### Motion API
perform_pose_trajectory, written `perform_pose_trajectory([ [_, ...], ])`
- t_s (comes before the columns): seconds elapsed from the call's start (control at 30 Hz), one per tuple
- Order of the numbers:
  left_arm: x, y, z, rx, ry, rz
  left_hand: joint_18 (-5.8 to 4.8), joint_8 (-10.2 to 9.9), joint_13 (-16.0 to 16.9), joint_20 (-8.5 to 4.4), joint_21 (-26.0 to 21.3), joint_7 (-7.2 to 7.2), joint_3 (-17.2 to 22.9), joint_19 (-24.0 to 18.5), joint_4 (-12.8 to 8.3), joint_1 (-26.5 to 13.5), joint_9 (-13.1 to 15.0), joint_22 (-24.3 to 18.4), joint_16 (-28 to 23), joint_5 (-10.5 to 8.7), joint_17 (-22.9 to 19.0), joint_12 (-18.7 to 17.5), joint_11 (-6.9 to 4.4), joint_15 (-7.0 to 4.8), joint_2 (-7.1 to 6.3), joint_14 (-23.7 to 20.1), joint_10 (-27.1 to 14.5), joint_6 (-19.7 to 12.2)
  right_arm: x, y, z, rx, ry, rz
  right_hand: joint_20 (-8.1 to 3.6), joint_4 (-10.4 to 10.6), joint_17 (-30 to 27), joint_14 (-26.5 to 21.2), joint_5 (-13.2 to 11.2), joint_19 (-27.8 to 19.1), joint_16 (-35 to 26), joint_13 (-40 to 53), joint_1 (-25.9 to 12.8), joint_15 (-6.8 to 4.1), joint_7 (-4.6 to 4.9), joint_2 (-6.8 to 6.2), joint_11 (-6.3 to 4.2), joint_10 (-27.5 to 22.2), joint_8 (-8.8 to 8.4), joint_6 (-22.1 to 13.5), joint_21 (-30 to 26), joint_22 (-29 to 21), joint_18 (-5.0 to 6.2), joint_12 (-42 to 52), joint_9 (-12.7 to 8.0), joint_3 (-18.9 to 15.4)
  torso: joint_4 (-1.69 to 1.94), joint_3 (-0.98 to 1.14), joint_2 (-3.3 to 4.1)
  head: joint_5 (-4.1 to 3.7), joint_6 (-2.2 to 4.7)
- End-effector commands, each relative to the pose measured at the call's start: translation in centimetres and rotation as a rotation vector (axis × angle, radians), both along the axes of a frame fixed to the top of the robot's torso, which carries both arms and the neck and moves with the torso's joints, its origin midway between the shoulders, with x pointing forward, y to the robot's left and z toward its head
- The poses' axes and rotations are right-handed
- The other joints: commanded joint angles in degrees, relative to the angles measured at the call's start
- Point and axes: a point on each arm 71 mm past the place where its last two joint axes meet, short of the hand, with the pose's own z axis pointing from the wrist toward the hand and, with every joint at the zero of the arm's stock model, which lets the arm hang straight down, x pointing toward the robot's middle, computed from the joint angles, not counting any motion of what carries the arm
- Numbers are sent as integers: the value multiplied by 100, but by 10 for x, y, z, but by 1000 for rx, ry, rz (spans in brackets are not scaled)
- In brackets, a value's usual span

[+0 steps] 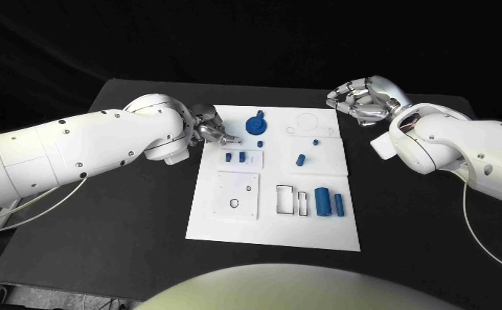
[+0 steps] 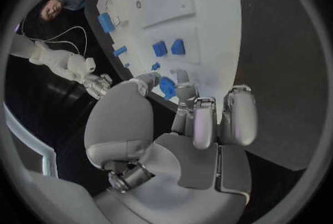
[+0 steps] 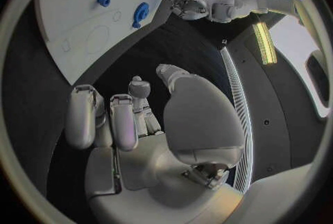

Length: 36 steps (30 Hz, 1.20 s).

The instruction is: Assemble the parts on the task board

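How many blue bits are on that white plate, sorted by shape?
Long cylinders: 2
Large round piece: 1
Small pieces: 5
Total: 8 clear blue parts; any tinier blue specks are too small to tell.

White task board lying flat mid-table, carrying small blue parts: two flat-lying cylinders near right edge, round piece at far end

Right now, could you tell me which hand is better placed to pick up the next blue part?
Left: the left hand hovers at the task board edge beside blue parts; the right hand is off the board.
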Motion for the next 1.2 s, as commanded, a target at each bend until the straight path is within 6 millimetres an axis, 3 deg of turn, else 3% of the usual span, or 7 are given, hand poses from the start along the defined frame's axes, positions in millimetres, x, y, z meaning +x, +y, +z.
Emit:
perform_pose_trajectory([
  [0.03, 3, -6, 11, -158, -114, 3, 83, -124, -821, 53, -189, 82, -588, -173, 1, 121, -127, 49, 24, 38, 1428, -547, 81, 100, 129, 583, -525, -197, -1, 1, 0, 0, -2, 16, -21, 9, 5, 237, 16, -11, -34, -3, -49, -47, 0, 17, -19, 0, 27, -36, -24, 561, 70, 38, -8, -23, -2, 1, 2, -3, 16],
  [0.17, 4, -8, 16, -203, -186, -28, 231, -350, -1367, 172, -698, 282, -808, -647, -6, 510, -326, -579, -79, 38, 1223, -1053, 269, 263, 194, 511, -1079, -567, -1, 1, 0, 0, -2, 15, -21, 9, 11, 238, 31, -6, -31, -1, -47, -47, 0, 24, -20, 2, 29, -38, -16, 566, 68, 41, -9, -24, 2, 2, 4, -20, 30],
  [0.3, 5, -16, 22, -224, -283, -114, 544, -590, -1850, 372, -1926, 459, -438, -1724, -35, 1543, -658, -1940, -435, 40, 592, -1754, 459, 455, 126, 164, -1782, -826, -1, 1, 0, 0, -3, 16, -21, 4, 2, 236, 41, -9, -36, -6, -38, -48, 0, 31, -20, -1, 33, -39, -23, 563, 70, 38, -10, -22, 3, 0, 6, -34, 54],
  [0.33, 4, -20, 23, -222, -316, -149, 617, -684, -2051, 400, -2265, 481, -195, -1995, -37, 1848, -785, -2268, -1735, 24, -1305, -2003, 500, 474, 39, -950, -1934, -870, -1, 1, 0, 0, -3, 16, -21, 4, 2, 236, 41, -9, -36, -6, -38, -48, 0, 31, -20, -1, 33, -39, -23, 563, 70, 38, -10, -22, 4, -1, 7, -34, 66],
  [0.47, 0, -34, 22, -195, -415, -285, 737, -938, -2564, 477, -3035, 485, 342, -2643, -79, 2431, -1177, -2961, -2763, -16, -2674, -2512, 532, 535, -231, -1797, -2129, -862, -1, 2, 0, 1, -4, 17, -22, -7, 5, 237, 57, -8, -36, -13, -18, -49, -1, 42, -21, -6, 39, -40, -24, 564, 70, 35, -11, -18, 4, -9, 8, -49, 90],
  [0.77, -1, -60, 4, -63, -482, -492, 736, -1221, -3022, 544, -3085, 380, 342, -2736, -259, 2610, -1514, -2939, -2898, -27, -3127, -2963, 639, 610, -309, -2067, -2272, -724, -1, 3, 0, 1, -6, 23, -22, -18, 7, 238, 69, -9, -35, -10, 2, -50, -1, 51, -23, -5, 43, -42, -28, 562, 71, 38, -12, -13, -7, -10, 11, -63, 127],
  [1.2, 4, -74, -11, 56, -416, -565, 721, -1459, -3354, 567, -2832, 391, 275, -2619, -382, 2675, -1761, -2694, -2395, 0, -2973, -3226, 667, 625, -289, -1806, -2277, -476, -2, 4, -1, 1, -7, 24, -22, -18, 7, 238, 69, -9, -35, -10, 2, -50, -1, 51, -23, -5, 43, -42, -28, 562, 71, 38, -12, -13, -1, -2, 13, -96, 140],
])
